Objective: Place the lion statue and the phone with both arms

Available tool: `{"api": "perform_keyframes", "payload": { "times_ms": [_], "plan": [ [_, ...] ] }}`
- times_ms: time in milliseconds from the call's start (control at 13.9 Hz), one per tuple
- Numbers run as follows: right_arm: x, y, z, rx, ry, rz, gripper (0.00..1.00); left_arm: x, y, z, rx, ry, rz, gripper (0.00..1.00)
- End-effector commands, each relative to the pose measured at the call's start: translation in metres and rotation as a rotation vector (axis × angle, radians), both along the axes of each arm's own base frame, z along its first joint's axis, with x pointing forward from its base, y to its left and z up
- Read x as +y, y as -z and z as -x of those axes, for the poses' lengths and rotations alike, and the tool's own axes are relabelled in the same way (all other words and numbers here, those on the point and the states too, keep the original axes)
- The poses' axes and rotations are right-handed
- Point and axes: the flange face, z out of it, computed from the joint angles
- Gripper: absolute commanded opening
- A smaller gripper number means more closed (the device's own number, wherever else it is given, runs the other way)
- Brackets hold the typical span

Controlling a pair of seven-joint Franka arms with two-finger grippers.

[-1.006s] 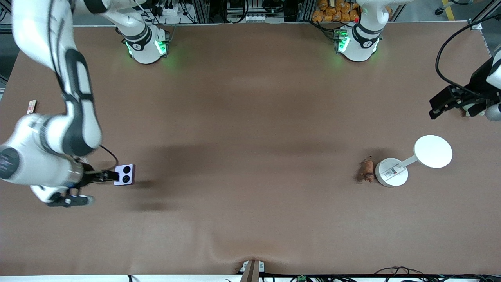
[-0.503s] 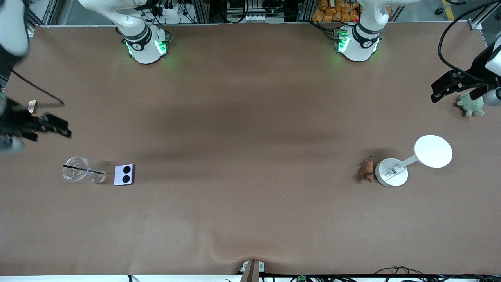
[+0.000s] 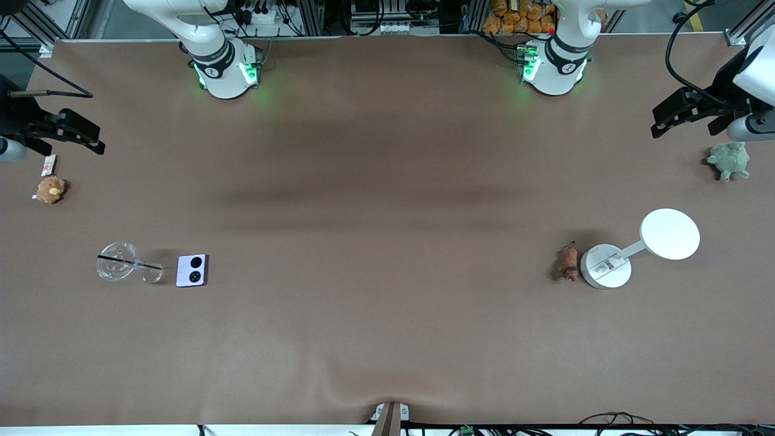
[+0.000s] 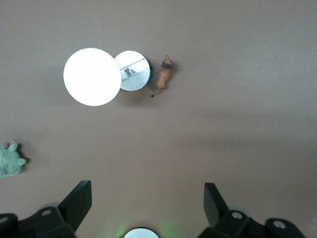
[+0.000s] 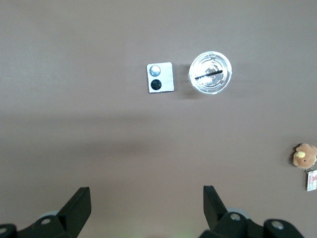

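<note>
The phone [image 3: 192,270] lies flat on the table toward the right arm's end, its two black camera circles up, beside a clear cup [image 3: 121,269]. It also shows in the right wrist view [image 5: 160,78]. The lion statue [image 3: 568,262] lies toward the left arm's end, right against the white lamp stand's base [image 3: 605,266]. It also shows in the left wrist view [image 4: 164,77]. My right gripper [image 3: 91,136] is open and empty, high over the table's edge at its own end [image 5: 146,193]. My left gripper [image 3: 660,121] is open and empty, high over its own end [image 4: 147,191].
The lamp stand's round white disc [image 3: 669,234] hangs beside its base. A green plush turtle [image 3: 729,161] sits near the left gripper. A brown plush toy [image 3: 49,189] and a small card [image 3: 48,163] lie near the right gripper. The cup holds a black straw.
My right gripper has let go of the phone and drawn up and away to the table's edge, which uncovers the cup and brown plush. My left gripper has only shifted a little, staying high.
</note>
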Motion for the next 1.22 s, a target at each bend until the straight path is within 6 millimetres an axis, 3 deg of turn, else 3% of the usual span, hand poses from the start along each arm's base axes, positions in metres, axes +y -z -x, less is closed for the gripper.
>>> {"api": "perform_keyframes", "payload": {
  "times_ms": [0,287,1150],
  "plan": [
    [-0.0055,-0.0024,0.0043,0.0,0.023,0.02,1.0,0.0008,-0.0032,0.0069,0.008,0.016,0.02,1.0],
    [-0.0024,-0.0101,0.0034,-0.015,0.002,0.013,1.0,0.0044,-0.0073,0.0056,-0.003,0.013,0.002,1.0],
    [-0.002,-0.008,0.0024,-0.012,-0.003,0.024,1.0,0.0089,-0.0088,0.0033,-0.022,0.024,-0.029,1.0]
  ]
}}
